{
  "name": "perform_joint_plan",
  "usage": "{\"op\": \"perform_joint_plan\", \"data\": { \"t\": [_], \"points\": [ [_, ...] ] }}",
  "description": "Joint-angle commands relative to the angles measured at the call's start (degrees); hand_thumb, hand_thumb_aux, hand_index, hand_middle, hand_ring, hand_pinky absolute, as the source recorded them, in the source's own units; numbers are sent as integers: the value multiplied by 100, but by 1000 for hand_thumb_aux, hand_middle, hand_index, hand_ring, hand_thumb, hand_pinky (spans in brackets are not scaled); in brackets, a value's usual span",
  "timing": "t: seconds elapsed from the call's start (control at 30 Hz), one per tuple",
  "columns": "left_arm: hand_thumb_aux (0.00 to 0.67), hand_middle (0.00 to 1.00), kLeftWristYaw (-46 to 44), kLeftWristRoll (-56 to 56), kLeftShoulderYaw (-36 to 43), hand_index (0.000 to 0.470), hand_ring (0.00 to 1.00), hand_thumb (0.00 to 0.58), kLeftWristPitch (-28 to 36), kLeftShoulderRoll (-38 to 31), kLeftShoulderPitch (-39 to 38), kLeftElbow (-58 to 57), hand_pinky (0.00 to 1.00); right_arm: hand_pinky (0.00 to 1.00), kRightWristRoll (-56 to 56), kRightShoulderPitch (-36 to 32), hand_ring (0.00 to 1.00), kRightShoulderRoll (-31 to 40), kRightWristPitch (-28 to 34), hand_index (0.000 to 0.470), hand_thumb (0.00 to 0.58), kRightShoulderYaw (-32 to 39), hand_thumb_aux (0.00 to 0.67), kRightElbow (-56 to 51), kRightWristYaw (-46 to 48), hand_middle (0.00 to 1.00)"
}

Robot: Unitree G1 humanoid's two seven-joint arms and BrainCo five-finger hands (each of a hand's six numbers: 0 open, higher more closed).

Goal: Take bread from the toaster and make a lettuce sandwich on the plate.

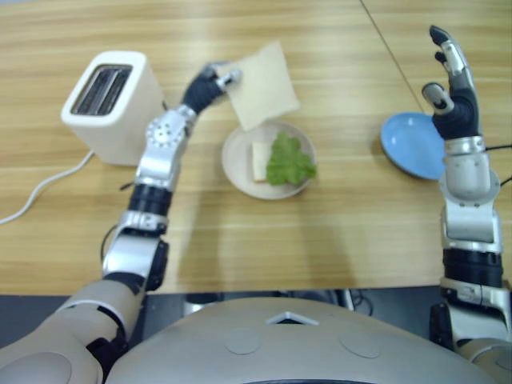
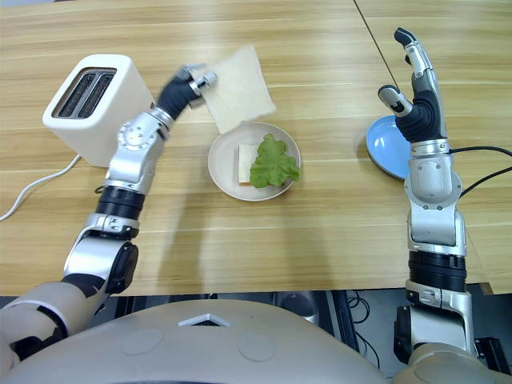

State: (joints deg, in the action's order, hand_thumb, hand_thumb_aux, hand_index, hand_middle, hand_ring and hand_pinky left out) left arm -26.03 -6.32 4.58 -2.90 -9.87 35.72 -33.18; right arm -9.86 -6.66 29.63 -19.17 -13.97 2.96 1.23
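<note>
A white toaster stands at the left of the wooden table, its slots dark. My left hand is shut on the edge of a bread slice, holding it in the air just behind the beige plate. On that plate lies another bread slice with a green lettuce leaf partly over it. My right hand is raised at the right with straight fingers, holding nothing, above the right edge of a blue plate.
The toaster's white cord trails off to the left along the table. A seam in the tabletop runs diagonally behind the blue plate. The table's front edge lies close to me.
</note>
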Motion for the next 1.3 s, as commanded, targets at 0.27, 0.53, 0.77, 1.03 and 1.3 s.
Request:
{"op": "perform_joint_plan", "data": {
  "t": [0.27,0.53,0.77,1.03,1.3],
  "points": [
    [670,1000,-648,693,337,460,1000,580,-645,151,840,-2713,1000,0,-322,81,0,-135,9,0,0,514,0,-152,213,0],
    [670,1000,-673,840,252,460,1000,580,-826,350,1041,-3341,1000,0,-749,147,0,-128,-190,0,0,960,0,-302,285,0],
    [670,1000,-665,766,38,460,1000,580,-896,476,1223,-3458,1000,0,-1197,138,0,-84,-363,0,0,1317,0,-569,244,0],
    [670,1000,-587,716,-148,460,1000,580,-762,561,1349,-3648,1000,0,-1806,132,0,32,-553,0,0,1756,0,-796,199,0],
    [670,1000,-560,912,-76,460,1000,580,-572,701,1368,-3880,1000,0,-2845,30,0,273,-705,0,0,2424,0,-990,120,0]
  ]
}}
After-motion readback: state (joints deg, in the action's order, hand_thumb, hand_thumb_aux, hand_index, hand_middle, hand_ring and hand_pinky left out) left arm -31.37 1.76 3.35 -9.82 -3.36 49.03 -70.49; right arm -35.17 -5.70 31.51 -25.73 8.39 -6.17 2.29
